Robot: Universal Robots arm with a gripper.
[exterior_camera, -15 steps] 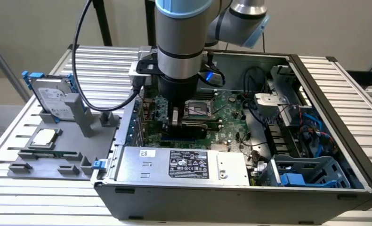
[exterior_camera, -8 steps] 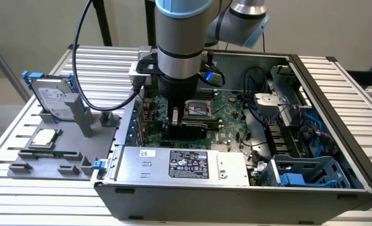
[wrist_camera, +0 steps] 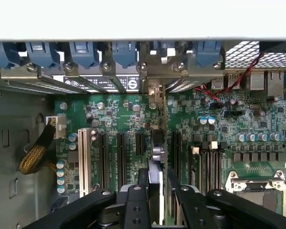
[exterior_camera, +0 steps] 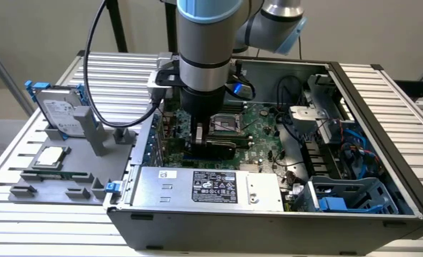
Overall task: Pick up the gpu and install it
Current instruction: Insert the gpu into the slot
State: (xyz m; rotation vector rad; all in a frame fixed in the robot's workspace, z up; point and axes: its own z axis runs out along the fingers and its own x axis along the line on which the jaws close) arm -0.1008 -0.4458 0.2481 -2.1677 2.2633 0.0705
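Note:
In the exterior view my gripper (exterior_camera: 197, 140) reaches down into the open computer case (exterior_camera: 383, 134), low over the green motherboard (exterior_camera: 258, 126). It is shut on the gpu (exterior_camera: 222, 143), which shows as a dark flat card standing on edge just above the board. In the wrist view the gpu (wrist_camera: 157, 148) appears edge-on between my black fingers (wrist_camera: 136, 200), lined up along an expansion slot. Its silver bracket (wrist_camera: 155, 93) reaches the case's rear slot openings. I cannot tell whether the card is seated in the slot.
Outside the case, a grey fixture (exterior_camera: 25, 190) holds a silver hard drive (exterior_camera: 58, 115) with blue rails, a CPU chip (exterior_camera: 49, 156) and a RAM stick (exterior_camera: 51, 174). Inside are the power supply (exterior_camera: 204, 187), the CPU socket (exterior_camera: 229, 123), cables (exterior_camera: 297, 134) and a blue drive cage (exterior_camera: 347, 195).

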